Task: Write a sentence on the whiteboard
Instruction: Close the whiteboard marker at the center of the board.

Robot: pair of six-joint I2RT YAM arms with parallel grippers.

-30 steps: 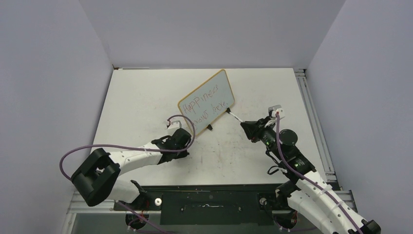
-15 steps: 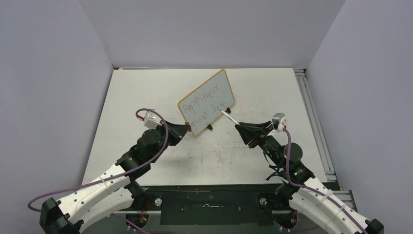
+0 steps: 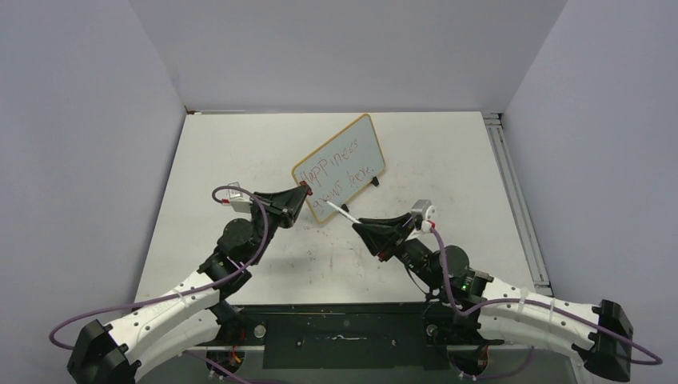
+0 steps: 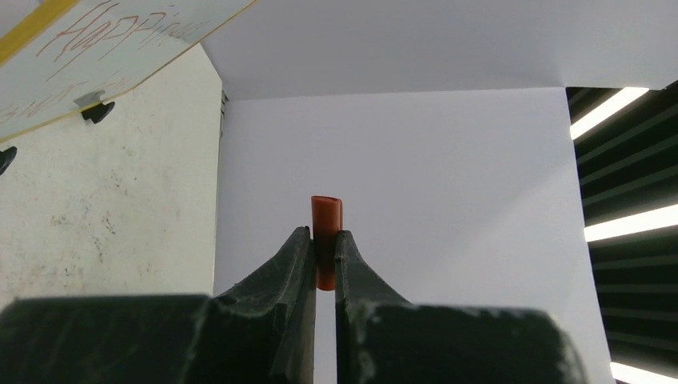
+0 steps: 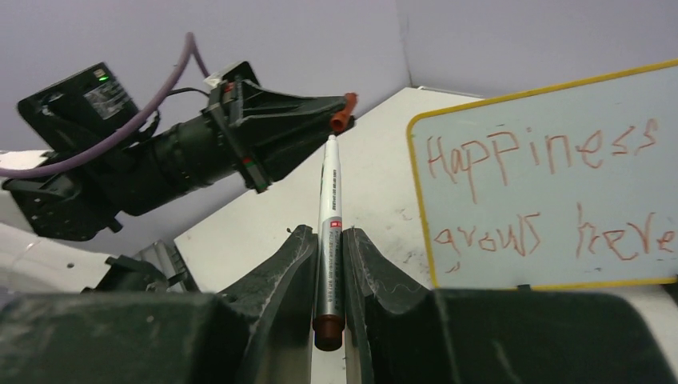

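The whiteboard [image 3: 364, 138] stands slanted at the table's middle back, yellow-framed, on black feet. The sentence [image 3: 339, 170] in red reads "Happiness grows here" on two lines. My left gripper [image 3: 303, 192] is shut on a red marker cap [image 3: 308, 190], raised just left of the board's near corner. My right gripper [image 3: 356, 225] is shut on a white marker [image 3: 339, 211], its tip pointing at the cap, a small gap apart. The left wrist view shows the cap [image 4: 326, 214] between the fingertips. The right wrist view shows the marker [image 5: 329, 200], the cap [image 5: 344, 114], the board [image 5: 552, 196] and the sentence [image 5: 544, 154].
Grey walls close in the table on three sides. A metal rail [image 3: 512, 192] runs along the right edge. Faint dark scuffs mark the tabletop [image 3: 240, 152] left of the board. Both arms' cables loop near the front edge.
My left arm swung up and toward the board, bringing the cap to its near corner. My right gripper drew the marker off the board's right end, leftward and nearer, toward the cap.
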